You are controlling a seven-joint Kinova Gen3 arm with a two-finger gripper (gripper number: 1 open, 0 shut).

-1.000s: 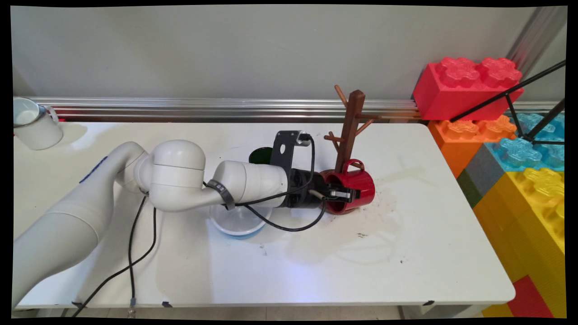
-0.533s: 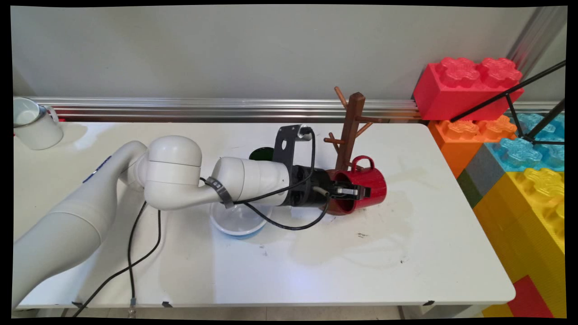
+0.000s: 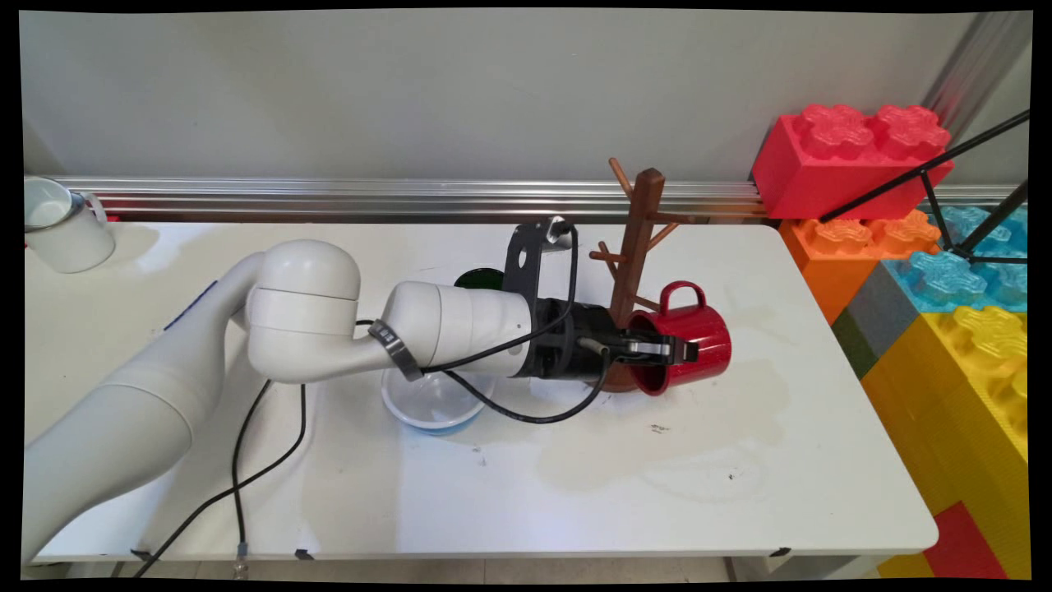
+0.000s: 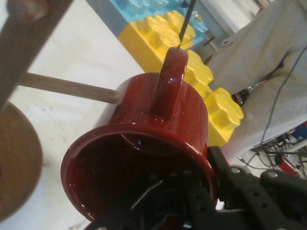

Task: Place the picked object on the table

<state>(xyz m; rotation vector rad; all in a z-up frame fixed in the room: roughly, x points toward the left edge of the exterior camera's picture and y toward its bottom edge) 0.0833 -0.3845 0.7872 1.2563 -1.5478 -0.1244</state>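
One red mug (image 3: 686, 341) is what the claw (image 3: 657, 349) has got right now, pinched by the rim: in the hand view you can see one finger (image 4: 192, 201) inside the mug (image 4: 144, 143) and the other (image 4: 235, 187) outside against the wall, so it's clamped on the mug's side. The mug is tipped over sideways, mouth facing back toward the arm (image 3: 312, 321), handle (image 3: 682, 292) sticking up. It hangs above the white table (image 3: 575, 493), just to the right of the wooden mug tree (image 3: 637, 238), about level with the lower pegs. From the hand view one peg (image 4: 67, 87) runs right up to the mug's side near the handle (image 4: 170, 79), and I honestly can't tell if it's touching. The tree's round base (image 4: 17, 163) is at the left edge of that view.

Other stuff around: a clear bowl with a bluish bottom (image 3: 431, 403) sits on the table under the arm's forearm, and something dark green (image 3: 477, 279) peeks out behind the arm, mostly hidden. A white mug (image 3: 62, 226) is way off in the far left corner. Black cables (image 3: 246, 477) dangle from the arm down to the near edge. Big toy bricks, red (image 3: 846, 156), orange, blue and yellow (image 3: 970, 370), are stacked past the table's right end.
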